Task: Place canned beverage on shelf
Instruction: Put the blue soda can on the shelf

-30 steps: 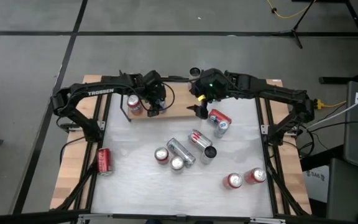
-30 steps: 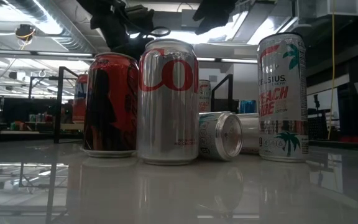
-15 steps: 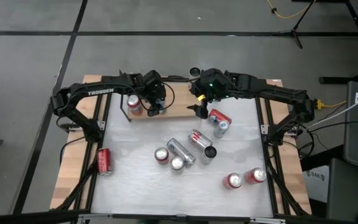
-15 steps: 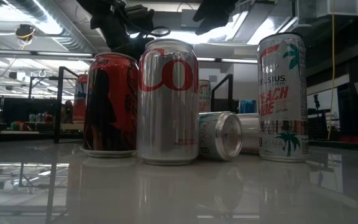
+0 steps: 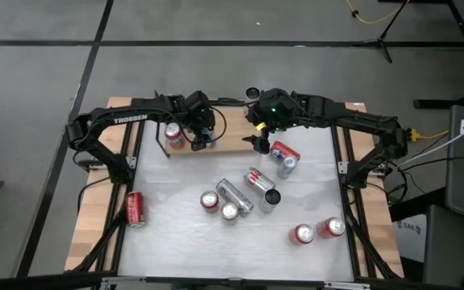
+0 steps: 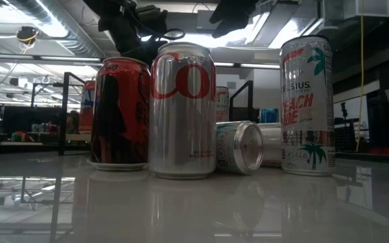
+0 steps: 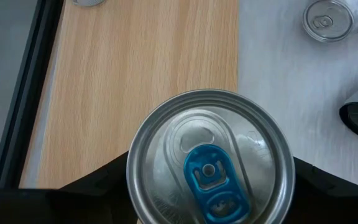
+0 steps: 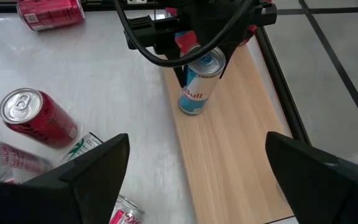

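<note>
Blue-tabbed can on the shelf, left fingers around it.
From above, my left gripper (image 5: 200, 142) sits over the shelf (image 5: 228, 145). Left wrist: can (image 7: 210, 158) upright, fingers (image 7: 104, 180) flanking it. Right wrist: right fingers (image 8: 98, 163) spread wide, empty, above the bench (image 8: 104, 81).

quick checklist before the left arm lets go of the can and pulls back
1. Can upright on the shelf: ok.
2. Can base fully on the wood, not over the edge: ok, though near the table-side edge.
3. Left gripper clear of the can: not ok, jaws flank it closely.
4. Red can beside it on the shelf, clear of the arm: cannot tell.
5. Right gripper open and apart: ok.
</note>
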Motion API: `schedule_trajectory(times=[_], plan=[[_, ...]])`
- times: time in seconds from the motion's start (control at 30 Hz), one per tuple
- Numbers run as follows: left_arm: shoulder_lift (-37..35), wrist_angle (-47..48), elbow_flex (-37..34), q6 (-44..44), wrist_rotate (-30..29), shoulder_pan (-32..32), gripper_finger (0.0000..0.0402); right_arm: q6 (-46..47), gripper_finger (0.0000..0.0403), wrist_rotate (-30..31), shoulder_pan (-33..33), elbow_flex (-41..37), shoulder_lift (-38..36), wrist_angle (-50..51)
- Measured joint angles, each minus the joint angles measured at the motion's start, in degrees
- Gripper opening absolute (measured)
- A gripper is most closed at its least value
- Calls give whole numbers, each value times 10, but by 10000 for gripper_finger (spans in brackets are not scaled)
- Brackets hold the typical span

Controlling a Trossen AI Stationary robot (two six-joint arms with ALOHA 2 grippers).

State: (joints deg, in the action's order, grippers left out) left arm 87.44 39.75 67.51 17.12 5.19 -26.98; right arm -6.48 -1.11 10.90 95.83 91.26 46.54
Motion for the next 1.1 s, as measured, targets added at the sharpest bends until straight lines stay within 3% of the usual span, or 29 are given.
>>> schedule_trajectory(times=[0.17,0.5,1.1], plan=[[0,0,0,0,0,0,271,0,367,0,0,0,0,0],[0,1,0,-16,-4,0,347,0,367,0,0,0,0,-3],[-100,59,0,-20,-15,0,352,-132,367,0,0,0,0,-100]])
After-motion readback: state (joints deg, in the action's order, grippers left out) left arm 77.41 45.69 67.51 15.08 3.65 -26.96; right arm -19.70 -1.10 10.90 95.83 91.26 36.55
